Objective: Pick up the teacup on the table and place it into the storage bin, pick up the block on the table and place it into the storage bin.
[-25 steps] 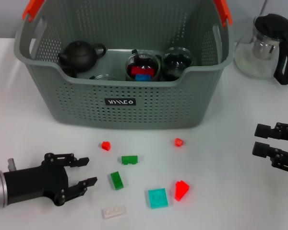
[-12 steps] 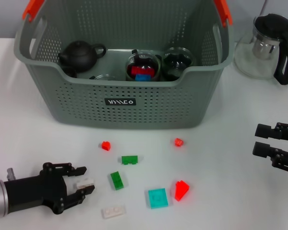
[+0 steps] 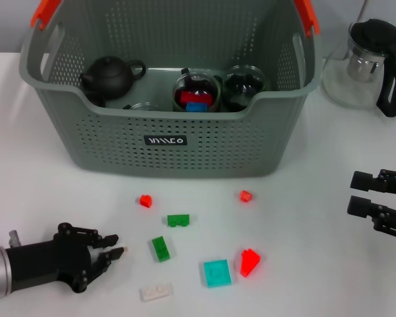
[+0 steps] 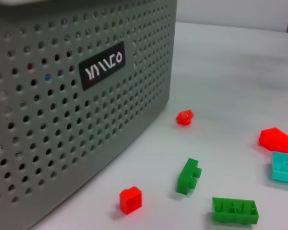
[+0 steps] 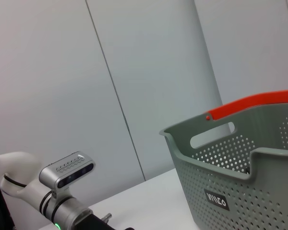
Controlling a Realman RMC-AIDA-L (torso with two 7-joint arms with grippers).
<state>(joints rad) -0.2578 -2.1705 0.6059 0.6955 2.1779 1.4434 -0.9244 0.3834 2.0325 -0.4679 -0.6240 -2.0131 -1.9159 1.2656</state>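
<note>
Cups and a few blocks are sitting in the grey perforated plastic storage bin point(image 3: 171, 125) already, left gripper point(image 3: 109, 254) is pinching something pale with narrow fingers, near-left tabletop point(image 3: 303, 218), while the right gripper point(image 3: 358, 191) is idling wide, and lots of loose blocks are waiting.

Grey perforated storage bin point(image 3: 185, 142) stands upright, blocks point(image 3: 160, 248) scattered before it.

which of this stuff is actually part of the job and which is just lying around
Job:
storage bin
table blocks: teal block, white block, red wedge, green brick
left gripper, low beside them

Lying about:
glass jug, right of the bin
black teapot, inside the bin
right gripper, idle at right
</note>
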